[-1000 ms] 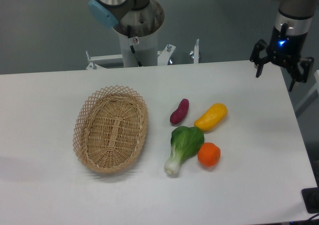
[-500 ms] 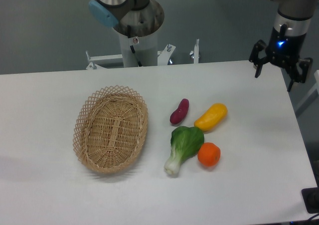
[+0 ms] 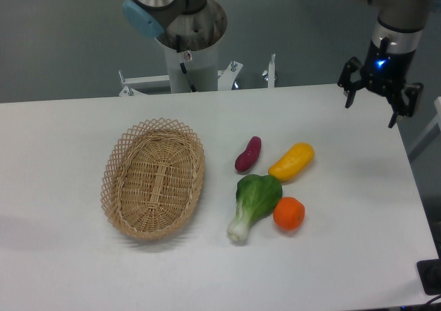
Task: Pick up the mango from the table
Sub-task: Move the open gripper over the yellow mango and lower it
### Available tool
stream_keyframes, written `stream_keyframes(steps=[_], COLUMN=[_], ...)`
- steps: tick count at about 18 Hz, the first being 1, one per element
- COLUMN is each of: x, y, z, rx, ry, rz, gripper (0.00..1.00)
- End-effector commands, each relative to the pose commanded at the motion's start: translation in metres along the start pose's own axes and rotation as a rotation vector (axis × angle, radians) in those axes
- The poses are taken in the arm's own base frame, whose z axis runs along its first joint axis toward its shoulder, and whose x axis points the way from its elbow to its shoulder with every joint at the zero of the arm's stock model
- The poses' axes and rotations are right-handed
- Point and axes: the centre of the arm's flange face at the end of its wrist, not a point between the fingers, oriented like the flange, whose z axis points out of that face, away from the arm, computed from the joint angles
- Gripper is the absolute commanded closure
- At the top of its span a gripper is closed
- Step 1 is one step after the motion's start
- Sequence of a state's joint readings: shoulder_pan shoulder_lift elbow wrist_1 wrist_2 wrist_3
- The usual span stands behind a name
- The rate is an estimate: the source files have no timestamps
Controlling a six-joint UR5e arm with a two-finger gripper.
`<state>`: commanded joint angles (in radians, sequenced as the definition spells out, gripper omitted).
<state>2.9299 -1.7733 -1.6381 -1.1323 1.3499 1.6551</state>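
Since a moment ago the claw has shifted slightly left and down near the bench's far right corner; nothing else has moved. Its two dark fingers stand apart, pointing down, gripping nothing, under a black wrist with a small blue light. The bench is a smooth, flat white top with rounded corners. The mango, smooth, yellow, elongated and slightly curved with an orange tinge at its upper right end, lies on the bench right of centre, well apart from the claw. Just left of it lies a small purple oblong vegetable. Below sit a leafy green vegetable with a white stalk and a round orange fruit. An oval woven wicker basket rests at the left.
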Motion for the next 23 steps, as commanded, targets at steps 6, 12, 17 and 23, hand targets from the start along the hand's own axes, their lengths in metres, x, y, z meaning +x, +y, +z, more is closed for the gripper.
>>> stream_keyframes(steps=[6, 12, 17, 23], x=[0.033, 0.056, 0.073, 0.083], y=[0.015, 0.001, -0.006, -0.027], z=[0.042, 0.088, 0.120, 0.146], rx=[-0.098, -0.094, -0.098, -0.097], ry=[0.014, 0.092, 0.083, 0.098], rz=[0.089, 0.073, 0.042, -0.022], gripper=[0.00, 0.00, 0.00, 0.00])
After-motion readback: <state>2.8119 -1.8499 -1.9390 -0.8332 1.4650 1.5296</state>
